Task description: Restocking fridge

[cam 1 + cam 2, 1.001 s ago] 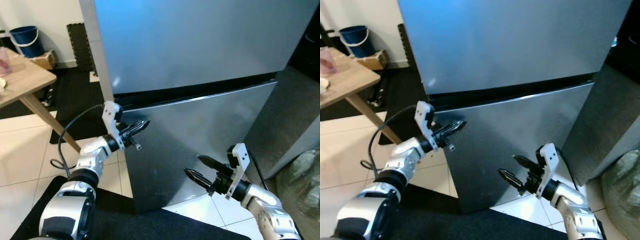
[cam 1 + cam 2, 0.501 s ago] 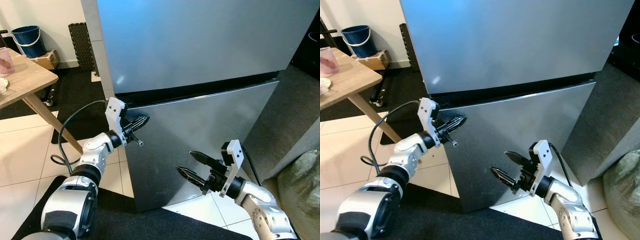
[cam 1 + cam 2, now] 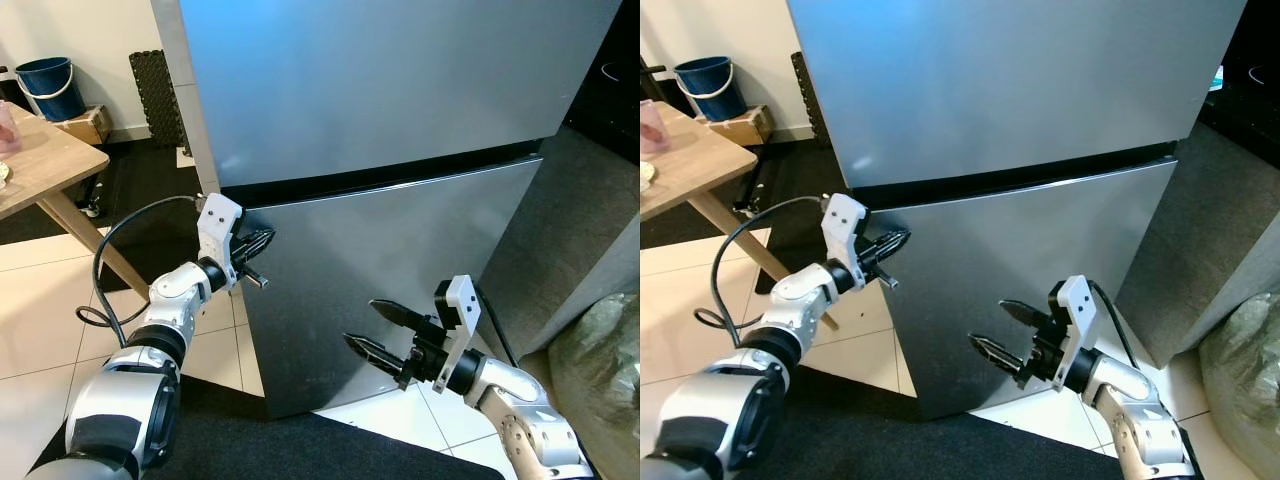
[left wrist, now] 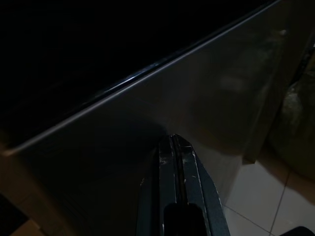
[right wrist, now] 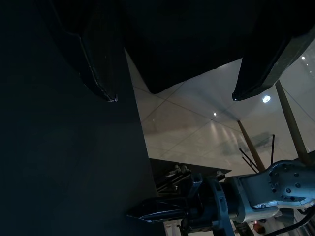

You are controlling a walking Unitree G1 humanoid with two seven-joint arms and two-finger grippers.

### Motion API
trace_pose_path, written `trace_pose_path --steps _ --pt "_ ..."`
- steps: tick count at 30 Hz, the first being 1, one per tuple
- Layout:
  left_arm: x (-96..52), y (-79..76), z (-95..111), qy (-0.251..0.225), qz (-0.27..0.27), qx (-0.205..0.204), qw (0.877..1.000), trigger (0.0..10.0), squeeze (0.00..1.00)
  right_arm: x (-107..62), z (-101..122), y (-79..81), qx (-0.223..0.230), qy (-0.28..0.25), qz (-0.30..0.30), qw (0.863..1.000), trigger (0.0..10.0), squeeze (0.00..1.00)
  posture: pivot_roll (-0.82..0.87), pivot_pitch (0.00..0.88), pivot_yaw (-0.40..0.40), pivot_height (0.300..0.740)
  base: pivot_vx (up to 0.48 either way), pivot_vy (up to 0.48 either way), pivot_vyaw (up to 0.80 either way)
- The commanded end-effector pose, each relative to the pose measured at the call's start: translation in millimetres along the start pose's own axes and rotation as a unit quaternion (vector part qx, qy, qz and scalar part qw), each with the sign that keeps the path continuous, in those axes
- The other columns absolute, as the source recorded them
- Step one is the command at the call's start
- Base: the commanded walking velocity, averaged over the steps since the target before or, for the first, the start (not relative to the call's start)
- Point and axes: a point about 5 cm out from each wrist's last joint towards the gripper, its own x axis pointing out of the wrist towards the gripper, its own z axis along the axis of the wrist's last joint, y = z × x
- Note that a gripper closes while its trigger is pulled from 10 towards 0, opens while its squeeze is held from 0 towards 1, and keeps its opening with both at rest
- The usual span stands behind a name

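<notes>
Fridge (image 3: 400, 120) closed, both doors shut. Left gripper (image 3: 258, 243) at lower door's (image 3: 400, 270) left edge, jaws closed, holding nothing. Right gripper (image 3: 380, 330) near door front, jaws wide apart, empty.

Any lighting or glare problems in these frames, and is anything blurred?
Left and right eye views: sharp and evenly lit, with soft bluish sheen on the fridge doors. Left wrist view: very dark, but the shut left gripper, lower door and floor tiles legible. Right wrist view: dim, the room shows past the dark door's edge behind the open right gripper.
</notes>
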Motion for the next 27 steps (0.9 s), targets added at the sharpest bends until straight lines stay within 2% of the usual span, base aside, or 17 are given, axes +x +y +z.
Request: trace_pose_path --steps 1,3,4,7,8,10,11,13,16,18,20,22,23,27 --pt "-9.1 22.0 12 -0.021 0.054 0.005 0.998 10.0 0.00 -0.3 -1 2.9 0.003 0.007 0.009 1.000 10.0 0.00 -0.14 0.124 0.054 0.740 0.000 0.000 0.00" --pt "-8.7 14.2 8 -0.029 0.015 -0.017 0.999 10.0 0.00 0.4 -6 2.8 0.002 0.020 0.008 1.000 10.0 0.00 -0.14 0.120 0.051 0.740 0.000 0.000 0.00" --pt "-8.7 14.2 8 -0.029 0.015 -0.017 0.999 10.0 0.00 0.4 -6 2.8 0.002 0.020 0.008 1.000 10.0 0.00 -0.14 0.120 0.051 0.740 0.000 0.000 0.00" --pt "-14.2 -8.0 -16 -0.009 -0.075 -0.051 0.996 10.0 0.00 1.0 -17 3.2 0.000 0.044 0.009 0.999 10.0 0.00 -0.13 0.116 0.047 0.740 0.000 0.000 0.00" --pt "-14.2 -8.0 -16 -0.009 -0.075 -0.051 0.996 10.0 0.00 1.0 -17 3.2 0.000 0.044 0.009 0.999 10.0 0.00 -0.13 0.116 0.047 0.740 0.000 0.000 0.00" --pt "-26.1 -20.7 -38 0.016 -0.108 -0.074 0.991 10.0 0.00 3.1 -19 4.3 0.005 0.046 0.013 0.999 10.0 0.00 -0.12 0.112 0.044 0.740 0.000 0.000 0.00" --pt "-26.1 -20.7 -38 0.016 -0.108 -0.074 0.991 10.0 0.00 3.1 -19 4.3 0.005 0.046 0.013 0.999 10.0 0.00 -0.12 0.112 0.044 0.740 0.000 0.000 0.00" --pt "-40.1 -27.2 -58 0.041 -0.109 -0.094 0.989 10.0 0.00 5.9 -19 4.3 0.007 0.042 0.016 0.999 10.0 0.00 -0.11 0.107 0.043 0.740 0.000 0.000 0.00" --pt "-68.5 -32.9 -89 0.081 -0.078 -0.125 0.986 10.0 0.00 8.9 -16 2.6 0.007 0.036 0.021 0.999 10.0 0.00 -0.10 0.099 0.038 0.740 0.000 0.000 0.00" --pt "-73.8 -33.6 -94 0.087 -0.072 -0.132 0.985 10.0 0.00 9.4 -16 2.3 0.007 0.036 0.021 0.999 10.0 0.00 -0.10 0.099 0.038 0.740 0.000 0.000 0.00" --pt "-92.9 -37.4 -112 0.114 -0.047 -0.152 0.981 10.0 0.00 9.9 -15 0.8 0.006 0.036 0.023 0.999 10.0 0.00 -0.09 0.093 0.030 0.740 0.000 0.000 0.00" --pt "-119.8 -47.7 -136 0.160 -0.017 -0.179 0.971 10.0 0.00 11.2 -15 -0.9 0.003 0.036 0.026 0.999 10.0 0.00 -0.08 0.089 0.027 0.740 0.000 0.000 0.00" --pt "-119.8 -47.7 -136 0.160 -0.017 -0.179 0.971 10.0 0.00 11.2 -15 -0.9 0.003 0.036 0.026 0.999 10.0 0.00 -0.08 0.089 0.027 0.740 0.000 0.000 0.00" --pt "-167.9 -75.9 -177 0.259 0.041 -0.230 0.937 10.0 0.00 13.6 -14 -2.8 0.002 0.035 0.028 0.999 10.0 0.00 -0.07 0.082 0.022 0.740 0.000 0.000 0.00"
